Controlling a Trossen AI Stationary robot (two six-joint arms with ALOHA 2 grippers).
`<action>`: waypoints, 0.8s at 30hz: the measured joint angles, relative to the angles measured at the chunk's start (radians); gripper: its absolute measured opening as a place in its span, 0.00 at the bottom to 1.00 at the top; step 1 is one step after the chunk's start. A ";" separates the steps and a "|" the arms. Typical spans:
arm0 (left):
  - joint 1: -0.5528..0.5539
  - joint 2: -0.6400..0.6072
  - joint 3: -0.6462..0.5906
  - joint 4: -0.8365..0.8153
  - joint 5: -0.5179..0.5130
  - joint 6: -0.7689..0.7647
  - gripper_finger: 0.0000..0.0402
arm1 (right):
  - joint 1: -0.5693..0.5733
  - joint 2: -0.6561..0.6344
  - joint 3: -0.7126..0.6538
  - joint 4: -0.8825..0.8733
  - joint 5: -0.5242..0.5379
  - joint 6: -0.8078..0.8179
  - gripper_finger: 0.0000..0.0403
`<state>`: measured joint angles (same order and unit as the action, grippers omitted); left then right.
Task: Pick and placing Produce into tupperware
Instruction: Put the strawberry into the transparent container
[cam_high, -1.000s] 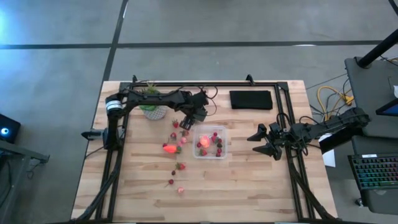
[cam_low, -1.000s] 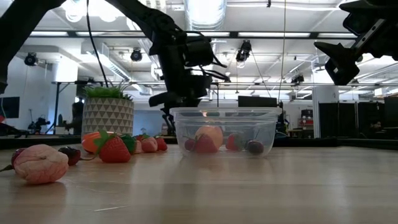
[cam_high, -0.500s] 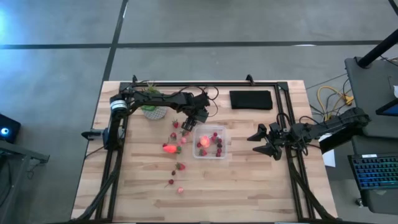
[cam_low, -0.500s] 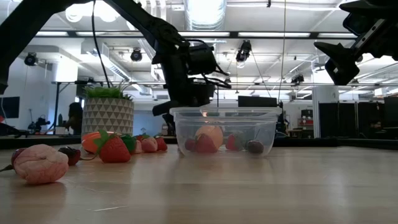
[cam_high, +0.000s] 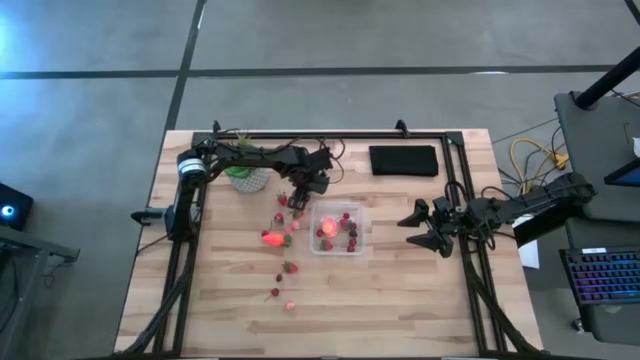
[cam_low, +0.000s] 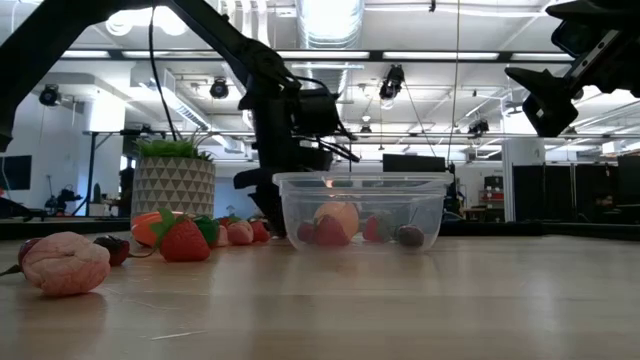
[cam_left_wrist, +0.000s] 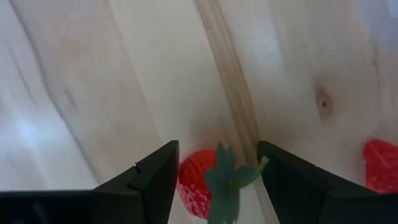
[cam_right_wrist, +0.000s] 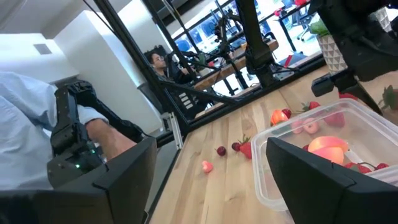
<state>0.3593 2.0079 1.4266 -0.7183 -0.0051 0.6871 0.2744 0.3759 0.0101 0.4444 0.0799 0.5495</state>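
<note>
My left gripper (cam_high: 298, 196) points down just beyond the far-left corner of the clear tupperware (cam_high: 337, 230). It is open, and its fingers stand on either side of a red strawberry (cam_left_wrist: 198, 182) with a green leaf that lies on the table. More strawberries (cam_high: 281, 218) and an orange carrot piece (cam_high: 271, 238) lie left of the tupperware. Inside the tupperware are a pink-red round fruit (cam_high: 328, 228) and a few berries. My right gripper (cam_high: 413, 230) waits open at the table's right, level, with nothing between its fingers.
A green plant in a pale pot (cam_high: 245, 176) stands at the far left, close behind my left arm. A black pad (cam_high: 404, 160) lies at the far edge. A pale pink fruit (cam_low: 65, 262) and a few berries (cam_high: 289, 267) lie toward the near edge. A person shows beyond the table.
My left gripper has come down toward the table and gone a little toward the table's left edge, rolling its wrist as it went. It now stands low behind the tupperware's far-left corner, over a strawberry. Its opening looks unchanged.
</note>
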 joint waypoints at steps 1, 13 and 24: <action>0.001 0.000 -0.007 0.000 0.000 0.000 0.51 | 0.000 0.000 0.000 0.000 0.000 0.000 0.73; 0.004 -0.015 -0.033 -0.021 -0.064 -0.030 0.51 | 0.000 0.000 0.000 0.000 0.000 0.000 0.74; 0.019 -0.031 -0.041 -0.045 -0.108 -0.155 0.51 | 0.000 0.000 0.000 0.000 0.000 0.000 0.72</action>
<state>0.3786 1.9766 1.3860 -0.7636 -0.1136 0.5317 0.2745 0.3759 0.0101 0.4446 0.0799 0.5495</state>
